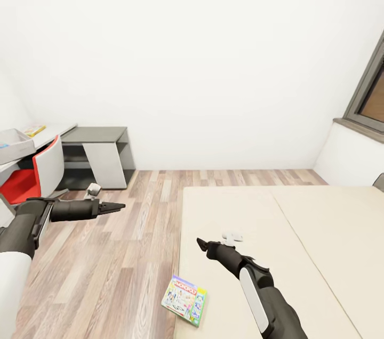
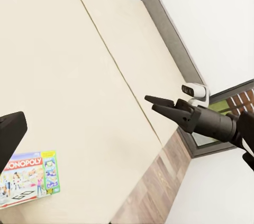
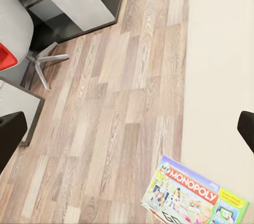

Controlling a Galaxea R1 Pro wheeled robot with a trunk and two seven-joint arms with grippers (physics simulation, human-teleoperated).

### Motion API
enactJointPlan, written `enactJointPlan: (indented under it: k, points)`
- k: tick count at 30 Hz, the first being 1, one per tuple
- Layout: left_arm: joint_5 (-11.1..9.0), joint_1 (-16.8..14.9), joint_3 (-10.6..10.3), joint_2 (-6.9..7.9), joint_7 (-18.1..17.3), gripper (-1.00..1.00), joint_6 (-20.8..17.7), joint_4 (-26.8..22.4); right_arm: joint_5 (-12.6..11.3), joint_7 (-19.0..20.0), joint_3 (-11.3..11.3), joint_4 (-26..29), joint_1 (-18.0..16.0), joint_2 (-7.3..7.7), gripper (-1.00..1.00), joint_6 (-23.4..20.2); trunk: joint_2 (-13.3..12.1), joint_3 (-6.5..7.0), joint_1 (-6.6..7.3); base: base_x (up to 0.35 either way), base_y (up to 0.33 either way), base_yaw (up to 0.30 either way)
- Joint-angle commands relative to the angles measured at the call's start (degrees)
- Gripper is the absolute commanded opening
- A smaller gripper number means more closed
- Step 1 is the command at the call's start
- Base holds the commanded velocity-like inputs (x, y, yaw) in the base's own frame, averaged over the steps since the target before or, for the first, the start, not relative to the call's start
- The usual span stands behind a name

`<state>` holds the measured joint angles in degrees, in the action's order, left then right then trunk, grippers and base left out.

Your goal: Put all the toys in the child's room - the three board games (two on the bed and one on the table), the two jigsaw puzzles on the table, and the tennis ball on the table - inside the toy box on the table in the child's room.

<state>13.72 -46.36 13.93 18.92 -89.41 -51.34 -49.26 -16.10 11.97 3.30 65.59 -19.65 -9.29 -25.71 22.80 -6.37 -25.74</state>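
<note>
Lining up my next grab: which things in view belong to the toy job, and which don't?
Job: Monopoly board game on the bed; yellow game on the table; grey toy box.
Not job: red-and-white chair; window.

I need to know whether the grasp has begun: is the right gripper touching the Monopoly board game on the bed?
Apart. In the head view the right gripper hangs over bare mattress of the bed, clear of the Monopoly board game at the bed's edge.
</note>
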Motion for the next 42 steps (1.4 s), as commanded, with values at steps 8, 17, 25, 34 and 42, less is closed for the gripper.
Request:
enactJointPlan:
  k: [8, 17, 25, 34, 42]
  points:
    - [0.61, -0.05, 0.13, -0.03, -0.50, 1.00, -0.60, -0.05, -0.25, 0.06, -0.05, 0.06, -0.04, -0.03, 1.00, -0.33, 0.12, 0.64, -0.04, 0.000, 0.000, 0.000]
    - [0.61, -0.06, 0.13, -0.03, -0.51, 1.00, -0.60, -0.05, -0.25, 0.06, -0.04, 0.06, -0.04, -0.03, 1.00, -0.33, 0.12, 1.50, -0.04, 0.000, 0.000, 0.000]
    - [0.61, -0.06, 0.13, -0.03, -0.59, 1.00, -0.06, -0.05, -0.25, 0.04, -0.04, 0.06, -0.04, -0.03, 1.00, -0.07, 0.12, 2.26, -0.04, 0.000, 0.000, 0.000]
    - [0.61, -0.06, 0.13, -0.03, -0.52, 1.00, 0.09, -0.05, -0.25, 0.07, -0.04, 0.06, -0.04, -0.03, 1.00, -0.04, 0.12, 3.12, -0.04, 0.000, 0.000, 0.000]
    - [0.61, -0.07, 0.13, -0.03, -0.50, 1.00, 0.10, -0.05, -0.33, 0.06, -0.04, 0.06, -0.04, -0.03, 1.00, -0.04, 0.12, 3.88, -0.04, 0.000, 0.000, 0.000]
